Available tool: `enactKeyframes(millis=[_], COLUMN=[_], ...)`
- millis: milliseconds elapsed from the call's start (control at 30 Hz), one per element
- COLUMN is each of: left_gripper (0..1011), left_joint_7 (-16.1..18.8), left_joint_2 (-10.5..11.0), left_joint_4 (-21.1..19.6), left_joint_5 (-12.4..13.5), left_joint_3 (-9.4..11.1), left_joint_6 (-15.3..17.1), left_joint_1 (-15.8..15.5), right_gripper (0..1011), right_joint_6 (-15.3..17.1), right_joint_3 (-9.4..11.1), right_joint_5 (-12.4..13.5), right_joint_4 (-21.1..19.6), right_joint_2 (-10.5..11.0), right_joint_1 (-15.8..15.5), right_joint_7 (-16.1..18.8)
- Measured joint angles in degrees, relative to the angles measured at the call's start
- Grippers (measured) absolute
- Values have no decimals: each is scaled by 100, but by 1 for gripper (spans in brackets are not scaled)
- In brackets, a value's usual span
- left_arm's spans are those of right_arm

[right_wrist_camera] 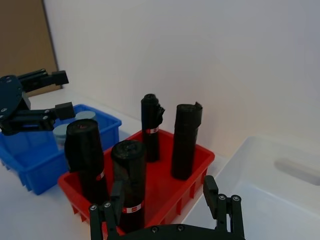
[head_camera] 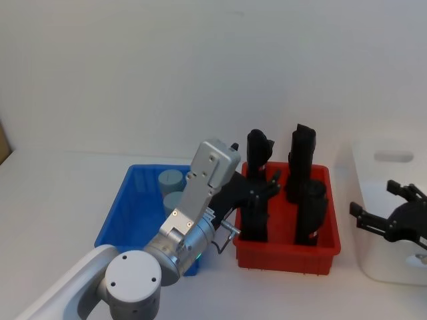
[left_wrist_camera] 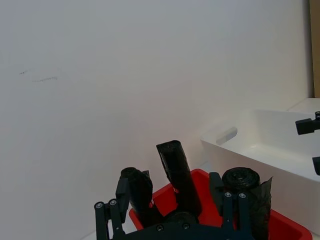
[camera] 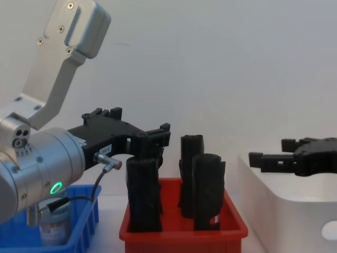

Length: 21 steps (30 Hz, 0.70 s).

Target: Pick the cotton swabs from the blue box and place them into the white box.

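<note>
Two cotton swabs (head_camera: 171, 179) stand in the blue box (head_camera: 117, 223) toward its far side, pale lids up. The left arm crosses above the box and hides part of its inside. The left gripper (head_camera: 263, 187) is past the box's right rim, above the near-left part of the red bin (head_camera: 287, 257) among the upright black rolls (head_camera: 311, 213); its fingers are spread wide and hold nothing. The white box (head_camera: 373, 267) stands to the right of the red bin, and the right gripper (head_camera: 372, 198) hovers above its left rim, also spread wide and empty. All three bins sit on a plain white table (head_camera: 53, 193) against a bare white wall (head_camera: 200, 67). The head view gives the lids from above. The chest view gives one jar from the side, with clear wall and label band, low behind the blue rim. The right wrist view adds a brown panel (right_wrist_camera: 22, 45) beside the wall, behind the left gripper.
</note>
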Motion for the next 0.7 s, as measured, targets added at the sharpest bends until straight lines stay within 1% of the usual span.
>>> enactKeyframes(millis=[33, 167, 200, 267, 300, 567, 700], left_gripper=[1004, 1004, 1004, 1004, 1004, 1004, 1004], left_joint_7=[0, 0, 0, 0, 0, 0, 0], left_joint_2=[0, 0, 0, 0, 0, 0, 0], left_joint_4=[0, 0, 0, 0, 0, 0, 0], left_joint_5=[0, 0, 0, 0, 0, 0, 0], left_joint_3=[0, 0, 0, 0, 0, 0, 0], left_joint_6=[0, 0, 0, 0, 0, 0, 0], left_joint_1=[0, 0, 0, 0, 0, 0, 0], right_gripper=[1001, 1001, 1001, 1001, 1002, 1001, 1001], right_joint_6=[121, 403, 546, 705, 835, 1433, 1566], right_joint_3=[-4, -25, -44, -64, -85, -214, -259], right_joint_5=[-35, -120, -168, -227, -277, -470, -499], right_joint_4=[46, 141, 188, 226, 260, 423, 460], right_joint_2=[1, -3, -12, -26, -43, -181, -231], right_joint_1=[96, 253, 342, 422, 497, 856, 943], right_joint_7=[141, 402, 512, 614, 691, 900, 926])
